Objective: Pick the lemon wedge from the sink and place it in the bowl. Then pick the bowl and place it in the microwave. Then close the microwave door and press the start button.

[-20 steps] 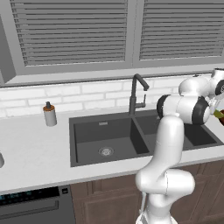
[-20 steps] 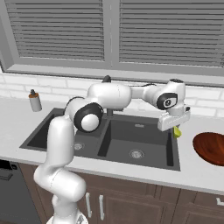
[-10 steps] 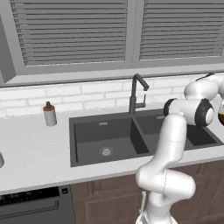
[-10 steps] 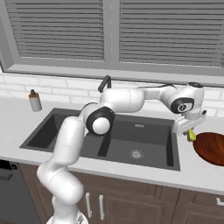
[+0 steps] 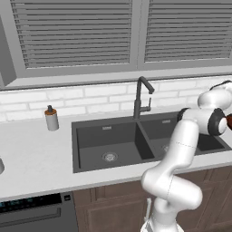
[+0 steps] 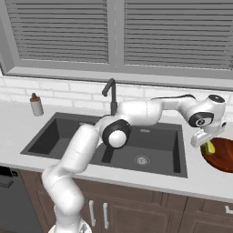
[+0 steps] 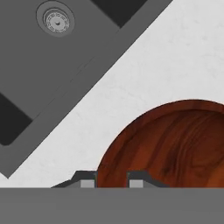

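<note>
Reddish-brown wood is filling the lower right of the hand view: the bowl [image 7: 175, 144] is now sitting right under the gripper [image 7: 113, 180]. The arm has been swinging away from the sink [image 6: 150, 145] toward the right edge of the right base view. The gripper [image 6: 208, 142] is pinching the yellow lemon wedge [image 6: 210, 147] just above the bowl's rim [image 6: 217, 160]. I think letting go is coming next. Farther back, the faucet [image 6: 110, 93] and a small bottle [image 6: 36, 105] are standing well apart, not blocking anything.

No readable text, label or number appears anywhere.
</note>
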You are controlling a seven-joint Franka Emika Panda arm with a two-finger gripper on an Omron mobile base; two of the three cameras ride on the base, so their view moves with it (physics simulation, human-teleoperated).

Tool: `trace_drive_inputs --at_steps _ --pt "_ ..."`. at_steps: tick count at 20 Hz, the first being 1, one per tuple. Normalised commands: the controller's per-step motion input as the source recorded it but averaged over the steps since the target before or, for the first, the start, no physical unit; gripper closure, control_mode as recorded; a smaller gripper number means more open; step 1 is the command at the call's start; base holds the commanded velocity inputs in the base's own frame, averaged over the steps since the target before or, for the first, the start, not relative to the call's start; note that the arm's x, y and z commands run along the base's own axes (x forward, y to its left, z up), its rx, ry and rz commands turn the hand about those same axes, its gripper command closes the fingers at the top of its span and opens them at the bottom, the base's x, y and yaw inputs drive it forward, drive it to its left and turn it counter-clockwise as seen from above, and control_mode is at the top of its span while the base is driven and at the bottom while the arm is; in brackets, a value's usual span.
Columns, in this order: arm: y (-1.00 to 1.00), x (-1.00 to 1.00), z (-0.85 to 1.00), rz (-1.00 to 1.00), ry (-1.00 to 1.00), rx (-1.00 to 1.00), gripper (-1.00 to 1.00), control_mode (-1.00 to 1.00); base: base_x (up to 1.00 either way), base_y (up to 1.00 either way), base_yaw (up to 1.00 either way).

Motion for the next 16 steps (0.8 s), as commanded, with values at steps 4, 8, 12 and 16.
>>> trace_drive_inputs --at_steps 4,8,12,16 --pt "-0.34 0.07 -0.35 0.03 -0.05 0.00 1.00 -1.00 0.00 0.00 0.00" --pt "-0.21 0.12 -0.39 0.04 -0.03 0.00 1.00 -1.00 0.00 0.00 0.00" --pt "0.00 0.12 -0.45 0.04 -0.01 0.00 1.00 -1.00 0.00 0.00 0.00" --pt "0.00 0.32 -0.26 0.02 0.00 0.00 -1.00 -1.00 0.00 0.00 0.00"
